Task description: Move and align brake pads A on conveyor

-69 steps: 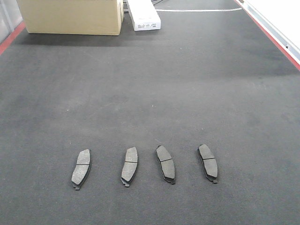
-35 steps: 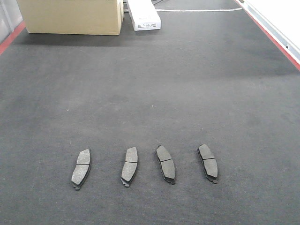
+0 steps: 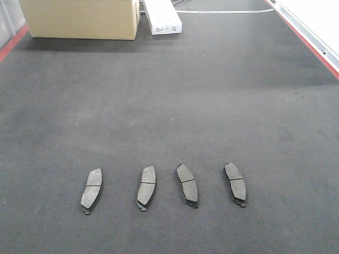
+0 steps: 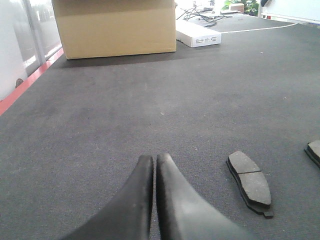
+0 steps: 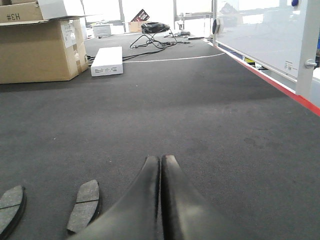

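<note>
**Operator:** What do the pads look like, and where do they sit?

**Observer:** You have four brake pads lying flat in a loose row on the near part of the dark felt-like conveyor (image 3: 175, 106), none touching. Each is a curved grey slab with a thin groove across its middle and a dark backing plate showing along its edge. The far-left pad (image 3: 91, 190) and the second pad (image 3: 146, 187) lean one way; the third pad (image 3: 187, 184) and the far-right pad (image 3: 235, 183) lean the other. A small dark tab sticks out at the near end of each.

**Operator:** And my claws?

**Observer:** Your left gripper (image 4: 154, 159) has its black fingers pressed together, pinching nothing, low over the belt, with one pad just to its right. Your right gripper (image 5: 160, 159) is the same, fingers together and empty, with two pads to its left.

**Operator:** Anything else on the belt?

**Observer:** At the far end, a cardboard box (image 3: 82, 18) and a flat white box (image 3: 161, 18) beside it. Red strips (image 3: 310, 45) run along the belt's edges.
</note>
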Robot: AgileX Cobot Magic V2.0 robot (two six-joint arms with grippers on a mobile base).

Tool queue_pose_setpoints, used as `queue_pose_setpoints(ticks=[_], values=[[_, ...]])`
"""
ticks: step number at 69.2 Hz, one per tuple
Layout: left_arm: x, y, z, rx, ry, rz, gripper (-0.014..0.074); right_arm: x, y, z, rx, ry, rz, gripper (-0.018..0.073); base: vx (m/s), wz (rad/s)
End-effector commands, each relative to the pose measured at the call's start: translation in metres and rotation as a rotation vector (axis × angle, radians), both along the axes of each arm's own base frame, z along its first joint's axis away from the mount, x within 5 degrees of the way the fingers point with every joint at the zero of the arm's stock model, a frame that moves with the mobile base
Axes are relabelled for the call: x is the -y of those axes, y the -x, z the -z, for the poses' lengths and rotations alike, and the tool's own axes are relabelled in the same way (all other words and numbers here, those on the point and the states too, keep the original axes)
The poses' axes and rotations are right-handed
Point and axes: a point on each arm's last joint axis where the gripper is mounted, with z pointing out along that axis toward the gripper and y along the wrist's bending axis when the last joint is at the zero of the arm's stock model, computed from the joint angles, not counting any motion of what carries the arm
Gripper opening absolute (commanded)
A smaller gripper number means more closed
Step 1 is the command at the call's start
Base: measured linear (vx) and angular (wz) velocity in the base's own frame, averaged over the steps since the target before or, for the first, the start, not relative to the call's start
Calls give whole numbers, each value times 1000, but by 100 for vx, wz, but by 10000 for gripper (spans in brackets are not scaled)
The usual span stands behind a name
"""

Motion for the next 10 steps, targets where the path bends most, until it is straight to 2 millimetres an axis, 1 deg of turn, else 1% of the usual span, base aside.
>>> queue_pose_setpoints(ticks=[1,10], values=[[0,1,-11,96,21,-1,-3,0,0,0,60,14,7,-10,0,0],[0,1,-11,96,21,-1,-3,0,0,0,60,14,7,-10,0,0]])
